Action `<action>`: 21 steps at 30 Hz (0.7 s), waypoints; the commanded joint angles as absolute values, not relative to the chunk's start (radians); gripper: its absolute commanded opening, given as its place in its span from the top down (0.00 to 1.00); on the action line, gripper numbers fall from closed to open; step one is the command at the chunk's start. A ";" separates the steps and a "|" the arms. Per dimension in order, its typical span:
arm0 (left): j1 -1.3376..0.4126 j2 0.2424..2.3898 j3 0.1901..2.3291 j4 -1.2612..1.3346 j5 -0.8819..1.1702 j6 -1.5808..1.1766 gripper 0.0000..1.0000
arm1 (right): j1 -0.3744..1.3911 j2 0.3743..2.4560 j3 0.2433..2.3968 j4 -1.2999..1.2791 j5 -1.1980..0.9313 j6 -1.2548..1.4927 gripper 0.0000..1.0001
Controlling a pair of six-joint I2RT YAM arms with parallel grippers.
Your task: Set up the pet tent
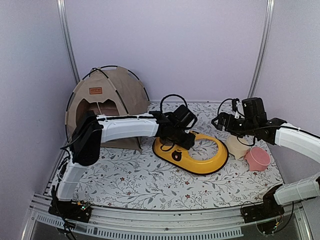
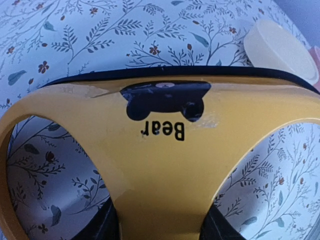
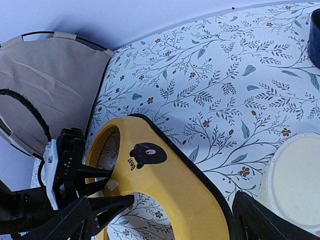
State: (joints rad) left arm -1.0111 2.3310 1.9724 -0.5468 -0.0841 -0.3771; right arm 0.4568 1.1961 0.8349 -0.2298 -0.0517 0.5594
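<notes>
The tan pet tent (image 1: 120, 87) stands upright at the back left with black crossed poles, a brown label (image 1: 95, 91) and its arched doorway facing front. Its side also shows in the right wrist view (image 3: 50, 85). My left gripper (image 1: 182, 142) reaches right of the tent. It is shut across the narrow middle bridge of the yellow bowl stand (image 1: 200, 162), one finger in each hole (image 2: 160, 227). My right gripper (image 1: 222, 122) hangs open and empty above the mat, right of the stand (image 3: 162, 210).
A cream bowl (image 1: 237, 147) and a pink cup (image 1: 257, 159) sit right of the stand. The cream bowl also shows in the wrist views (image 2: 280, 47) (image 3: 295, 180). A dark blue object (image 3: 315, 35) lies at the far edge. Walls close in the back and both sides.
</notes>
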 commanded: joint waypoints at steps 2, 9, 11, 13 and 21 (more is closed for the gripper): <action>-1.039 2.264 1.839 -0.473 -0.073 -0.773 0.74 | 0.450 1.231 0.858 -0.184 -0.102 0.539 0.01; -1.057 2.262 1.793 -0.411 -0.120 -0.893 0.64 | 0.449 1.285 0.854 -0.173 -0.145 0.521 0.01; -1.052 2.264 1.793 -0.403 -0.136 -0.901 0.57 | 0.450 1.299 0.854 -0.175 -0.151 0.515 0.01; -1.047 2.265 1.794 -0.388 -0.138 -0.902 0.51 | 0.449 1.310 0.855 -0.178 -0.153 0.511 0.01; -1.013 2.265 1.786 -0.334 -0.117 -0.906 0.33 | 0.449 1.351 0.867 -0.195 -0.150 0.497 0.01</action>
State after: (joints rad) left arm -1.0225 2.2517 1.8004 -0.3767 -0.1452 -0.8505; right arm 0.4511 1.3281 0.8387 -0.1802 -0.1413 0.5163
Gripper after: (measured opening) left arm 0.639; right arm 0.989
